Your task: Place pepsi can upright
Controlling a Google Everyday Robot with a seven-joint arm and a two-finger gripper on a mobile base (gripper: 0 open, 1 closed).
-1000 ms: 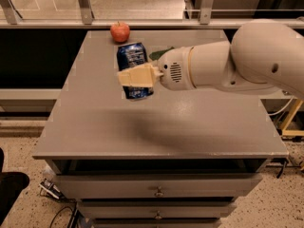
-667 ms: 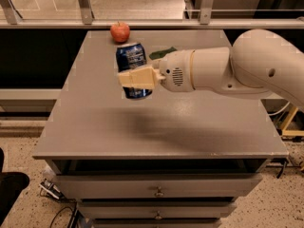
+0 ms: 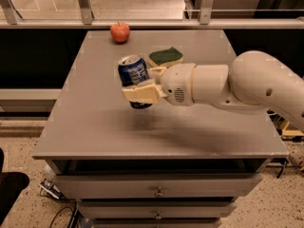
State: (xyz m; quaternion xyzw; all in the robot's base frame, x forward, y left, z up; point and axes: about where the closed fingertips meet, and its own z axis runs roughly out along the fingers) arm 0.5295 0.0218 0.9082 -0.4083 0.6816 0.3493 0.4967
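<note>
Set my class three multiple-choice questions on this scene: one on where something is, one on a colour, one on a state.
1. Where is the apple? A on the floor; B at the table's far edge; C at its near edge.
2. What colour is the sponge's top? A red; B white; C green.
3. How is the pepsi can? A lying untouched; B crushed flat; C held in the gripper, top up.
Key: 1 B, it sits at the edge farthest from the camera; 2 C, a green face over a yellow side; 3 C, the fingers clamp it above the tabletop.
</note>
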